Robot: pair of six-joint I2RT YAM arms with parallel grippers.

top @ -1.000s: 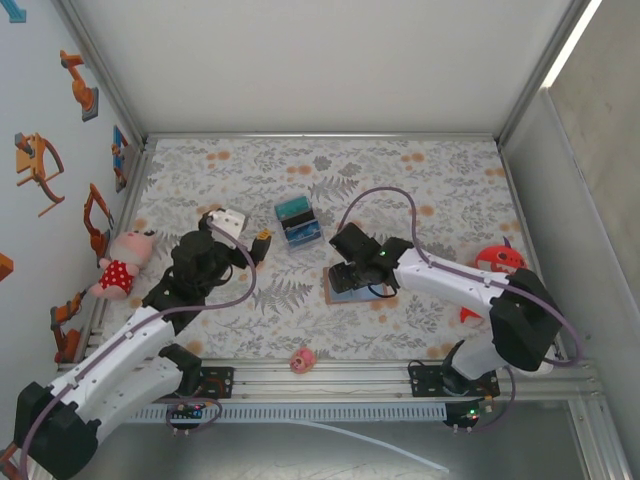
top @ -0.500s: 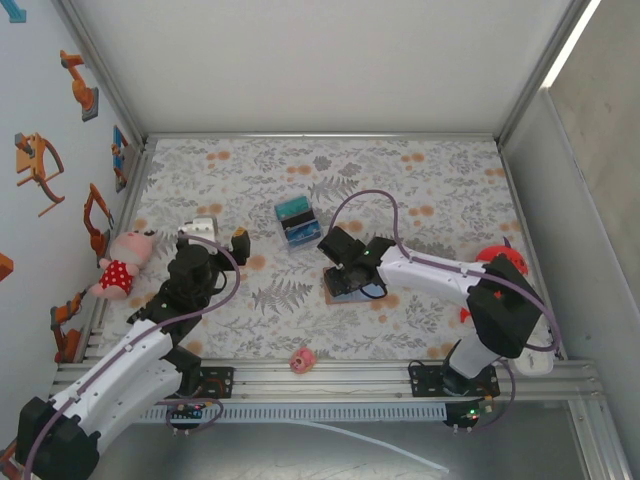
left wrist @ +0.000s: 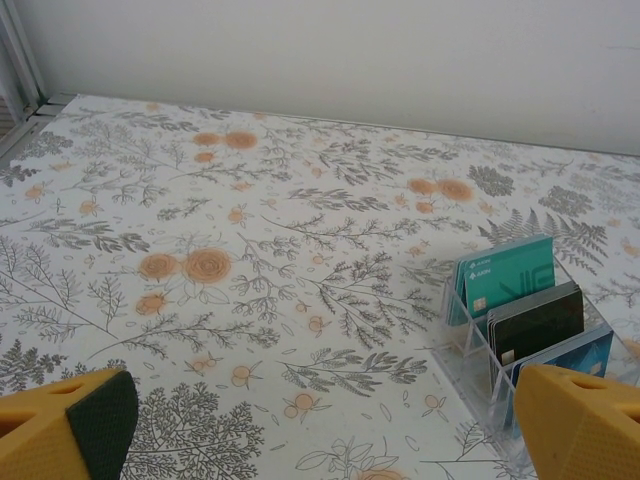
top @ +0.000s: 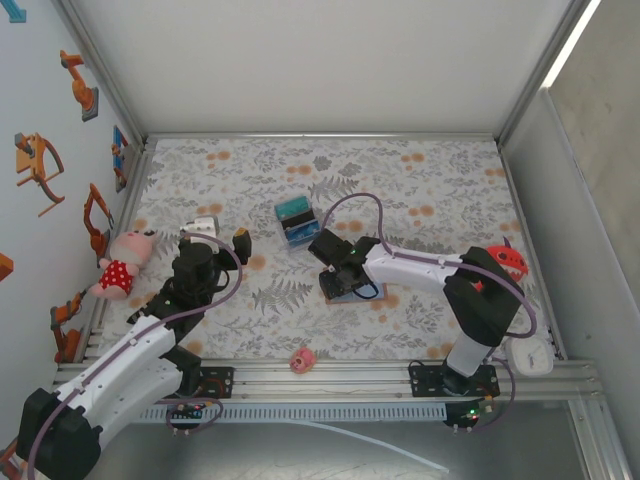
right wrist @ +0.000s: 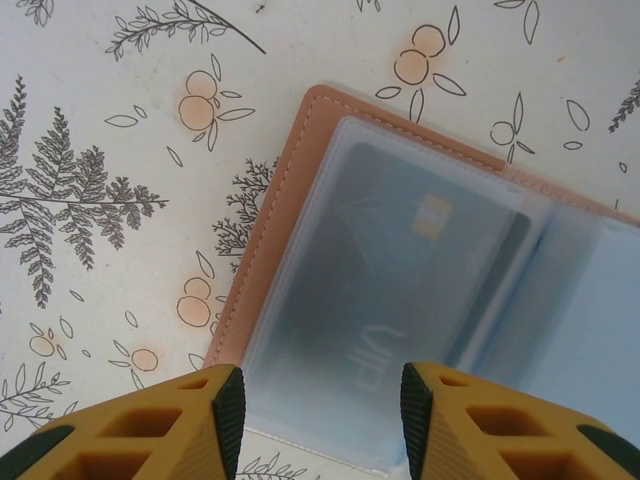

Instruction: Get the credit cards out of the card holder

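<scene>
Half parted at the right gripper (right wrist: 320,415), with nothing between the jaws; poised just above the tan-brown, leather-like folding card holder (right wrist: 268,235), which lies opened flat on the floral-patterned worktop (right wrist: 100,120). Held so, probably, to pinch the edge of the dark grey-blue plastic credit card (right wrist: 390,290) tucked under the clear pocket. No contact with it, as far as can be told.

Wide apart at the left gripper (left wrist: 322,435), empty too, hanging over bare worktop and facing a clear plastic slotted rack (left wrist: 465,350) with a teal card (left wrist: 505,272), a black card (left wrist: 535,322) and a blue card (left wrist: 565,360) standing upright in it. Likely parked out of the way.

From the right wrist: stitching, pocket and gold chip close up, but no sense of where the arm sits. From above: right gripper over the holder near mid-worktop, rack just beyond it, left gripper well apart to the left. Also a pink-and-red plush toy (top: 120,262) at the left edge and a small pink toy (top: 302,359) by the near rail.
</scene>
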